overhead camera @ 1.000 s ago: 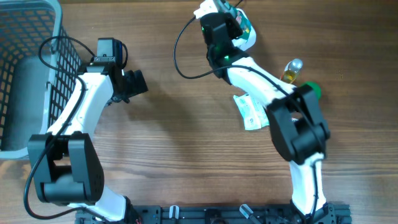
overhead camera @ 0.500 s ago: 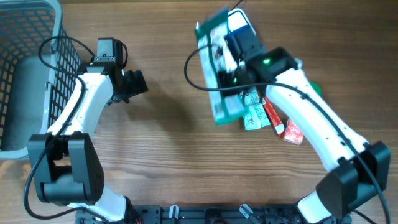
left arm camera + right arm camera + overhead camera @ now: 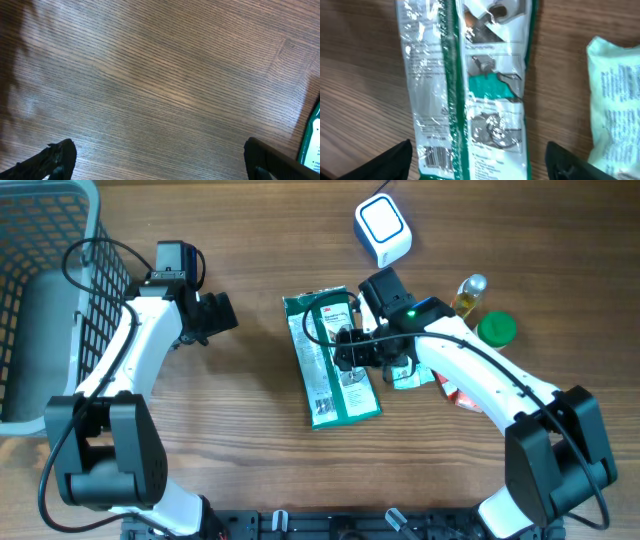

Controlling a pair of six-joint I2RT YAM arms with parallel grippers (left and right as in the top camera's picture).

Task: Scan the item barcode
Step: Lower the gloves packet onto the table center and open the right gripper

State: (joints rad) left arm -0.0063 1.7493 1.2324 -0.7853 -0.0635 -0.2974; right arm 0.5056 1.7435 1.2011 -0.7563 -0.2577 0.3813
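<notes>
Wooden bench | green pack flat, barcode up, well apart from white scanner | right pincer spread above it; left pincer spread | scan seemingly done

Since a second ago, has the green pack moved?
Yes. The green pack was higher than the bottle, held in the right pincer; now it lies flat on the table, lower and farther left of the bottle.
</notes>
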